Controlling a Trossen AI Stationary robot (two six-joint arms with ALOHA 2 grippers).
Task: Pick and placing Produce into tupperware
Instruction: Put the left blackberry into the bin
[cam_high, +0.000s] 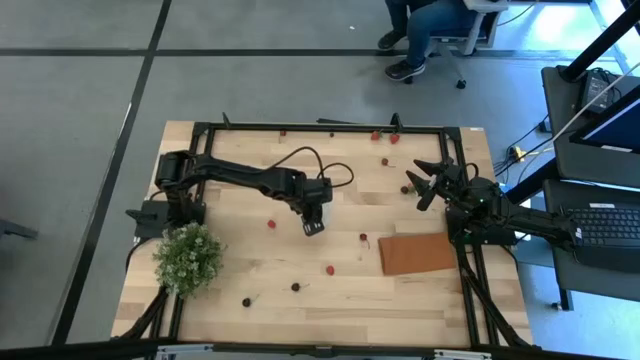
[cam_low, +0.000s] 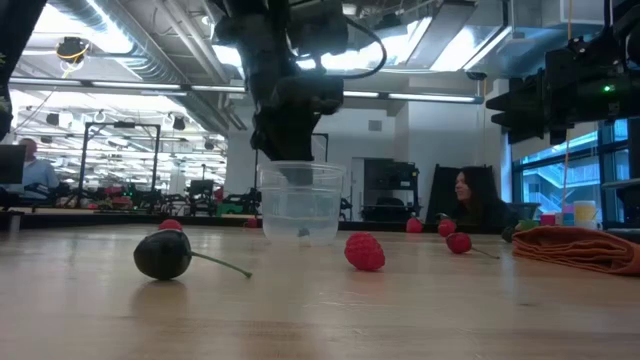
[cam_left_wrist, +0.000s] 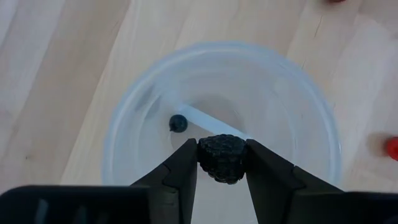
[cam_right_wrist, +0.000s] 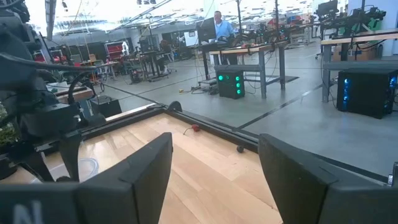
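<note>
The tupperware (cam_left_wrist: 224, 124) is a round translucent cup standing upright on the table near its middle (cam_high: 314, 226); one small dark berry (cam_left_wrist: 178, 123) lies on its floor. My left gripper (cam_left_wrist: 222, 163) hangs directly over the cup's mouth (cam_low: 300, 178), shut on a dark bumpy blackberry (cam_left_wrist: 222, 157). Loose red and dark berries lie scattered on the wood, among them a dark stemmed one (cam_low: 164, 254) and a red raspberry (cam_low: 365, 252). My right gripper (cam_right_wrist: 214, 177) waits open above the table's right side (cam_high: 428, 180), touching nothing. My left gripper pinches the blackberry (cam_left_wrist: 222, 157) between its two fingertips (cam_left_wrist: 186, 165), one on each opposite side. The fingers come from above, pointing down into the cup's mouth. The berry is lifted clear, above the cup's floor.
A leafy green bush with white flowers (cam_high: 188, 258) stands at the near left. A flat reddish-brown mat (cam_high: 418, 253) lies at the near right. More berries sit along the far edge (cam_high: 385, 136). A seated person's legs (cam_high: 420, 30) show beyond the table.
</note>
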